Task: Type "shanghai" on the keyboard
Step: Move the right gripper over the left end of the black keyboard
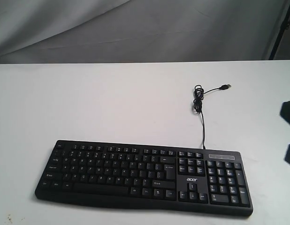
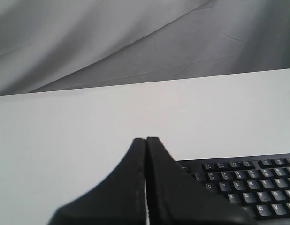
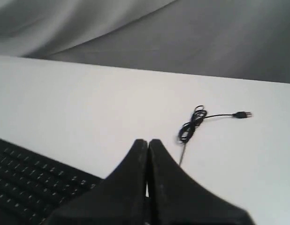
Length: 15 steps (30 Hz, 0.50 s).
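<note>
The keyboard (image 1: 145, 176) is laid flat along the near edge of the white table (image 1: 112, 103), with its cable (image 1: 201, 112) coiled behind it and the plug (image 1: 225, 87) lying loose. The left gripper (image 2: 146, 140) is held with its fingers pressed together on nothing, beside a corner of the keyboard rather than over the keys. The right gripper (image 3: 148, 141) is likewise closed and empty, apart from the keys. No key is seen pressed or touched, so the typing is judged not begun: all 8 letters of "shanghai" are left, starting with S.
</note>
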{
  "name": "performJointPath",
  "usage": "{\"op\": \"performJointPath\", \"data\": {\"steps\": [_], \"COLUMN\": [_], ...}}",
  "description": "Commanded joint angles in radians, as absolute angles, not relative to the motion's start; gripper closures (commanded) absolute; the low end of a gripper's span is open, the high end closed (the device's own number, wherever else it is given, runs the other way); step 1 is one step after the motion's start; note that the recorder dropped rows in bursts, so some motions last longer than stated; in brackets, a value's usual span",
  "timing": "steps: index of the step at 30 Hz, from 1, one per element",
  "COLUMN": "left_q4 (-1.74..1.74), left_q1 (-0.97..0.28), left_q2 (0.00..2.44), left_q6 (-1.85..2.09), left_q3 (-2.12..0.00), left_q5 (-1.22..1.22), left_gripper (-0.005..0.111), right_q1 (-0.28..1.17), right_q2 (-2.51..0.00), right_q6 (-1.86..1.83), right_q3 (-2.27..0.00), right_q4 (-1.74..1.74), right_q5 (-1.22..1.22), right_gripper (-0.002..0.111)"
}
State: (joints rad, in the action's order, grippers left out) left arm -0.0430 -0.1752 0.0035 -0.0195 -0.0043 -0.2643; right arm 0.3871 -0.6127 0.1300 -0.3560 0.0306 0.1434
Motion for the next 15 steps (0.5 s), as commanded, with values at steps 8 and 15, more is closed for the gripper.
{"op": "performJointPath", "data": {"steps": [8,15], "left_q4": [-0.044,-0.044], "left_q1": [-0.179,-0.179], "left_q2": [0.000,0.000], "left_q6": [-0.022,-0.022], "left_q3": [0.000,0.000], "left_q5": [-0.260,-0.260], "left_gripper": [0.107,0.107], "right_q1": [0.948,1.080], "right_q2": [-1.139,-1.451], "right_q6": [0.281,0.227], "right_q3": [-0.468,-0.709], "right_q4": [0.068,0.097], "right_q5": [-0.029,-0.027], "right_gripper": [0.108,0.108]}}
